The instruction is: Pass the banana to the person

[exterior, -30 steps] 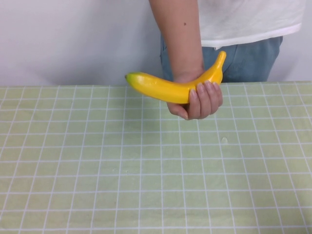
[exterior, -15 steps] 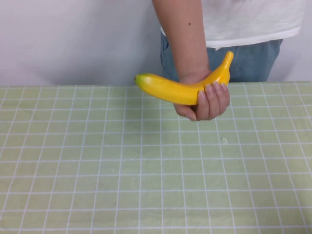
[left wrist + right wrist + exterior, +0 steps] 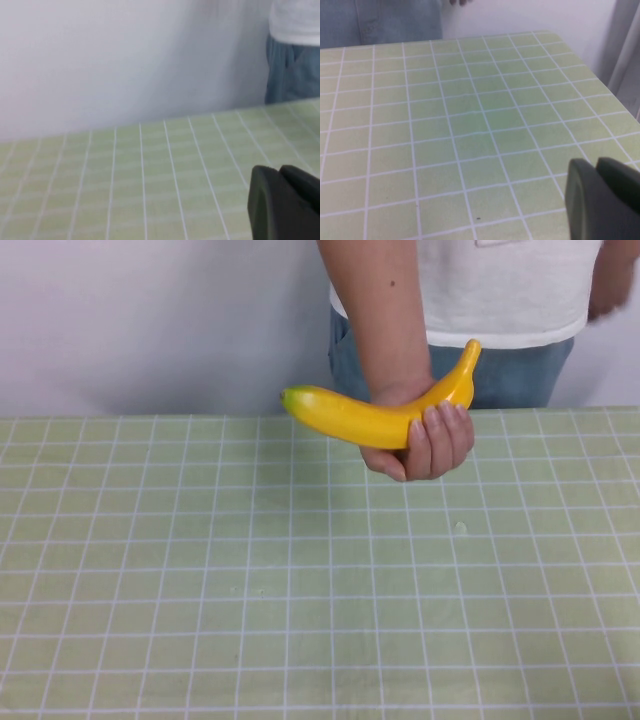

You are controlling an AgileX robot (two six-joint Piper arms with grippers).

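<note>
The person [image 3: 500,290], in a white T-shirt and blue jeans, stands behind the table's far edge. Their hand [image 3: 432,445] grips the yellow banana [image 3: 365,420] and holds it above the far side of the table, greenish tip pointing left and stem up to the right. Neither gripper shows in the high view. My left gripper [image 3: 279,170] appears in its wrist view with its fingers together, empty, over the cloth. My right gripper [image 3: 596,162] looks the same in its wrist view, shut and empty. The person's jeans show in the left wrist view [image 3: 295,75] and the right wrist view [image 3: 380,20].
A light green tablecloth with a white grid [image 3: 300,590] covers the table. A white wall stands behind it. The table's right corner and edge show in the right wrist view [image 3: 600,75].
The person's hand has carried the banana a little to the right and slightly up. Their other hand has come into view at the top right.
</note>
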